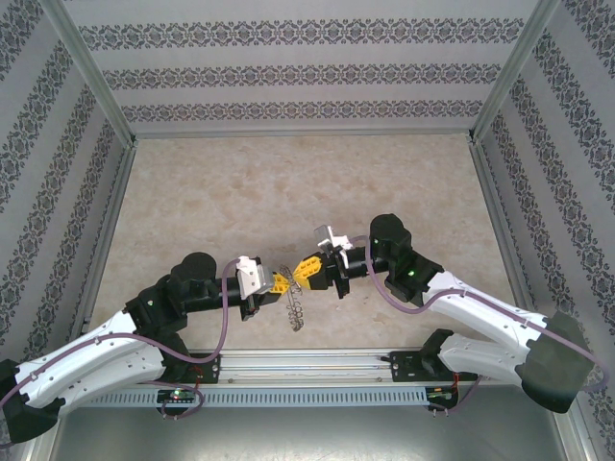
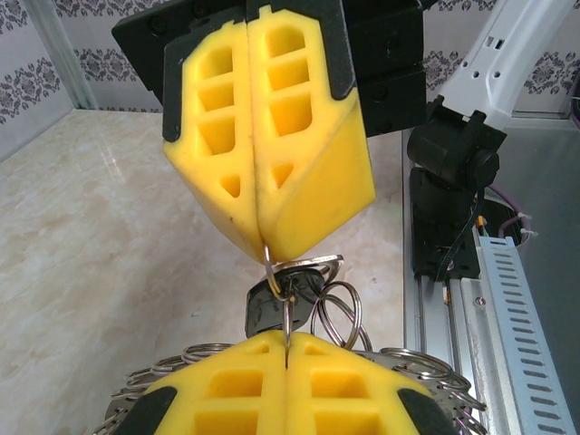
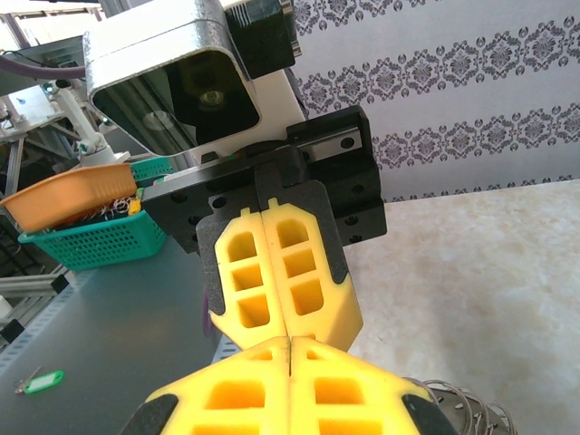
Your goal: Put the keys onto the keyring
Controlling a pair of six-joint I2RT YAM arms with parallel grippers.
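My two grippers nearly meet tip to tip above the table's near middle. The left gripper (image 1: 279, 281) (image 2: 286, 343) is shut on a thin wire loop (image 2: 287, 322) of the keyring (image 1: 296, 305), which hangs below it, edge-on in the top view. Its fringe of loops (image 2: 426, 367) spreads beside my left fingers. The right gripper (image 1: 306, 271) (image 2: 264, 246) is shut on another thin wire loop (image 2: 269, 267). A small key with a dark head (image 2: 267, 306) hangs between the two tips, threaded by these loops. In the right wrist view the right gripper (image 3: 288, 341) is shut, close to the left fingers (image 3: 272, 263).
An aluminium rail (image 1: 307, 365) runs along the near edge under both arms. The right arm's base (image 2: 453, 181) stands close to the right. Off the table are a green basket (image 3: 91, 237) with an orange bowl and a green tag (image 3: 36, 381). Patterned walls enclose the marble tabletop (image 1: 288, 182).
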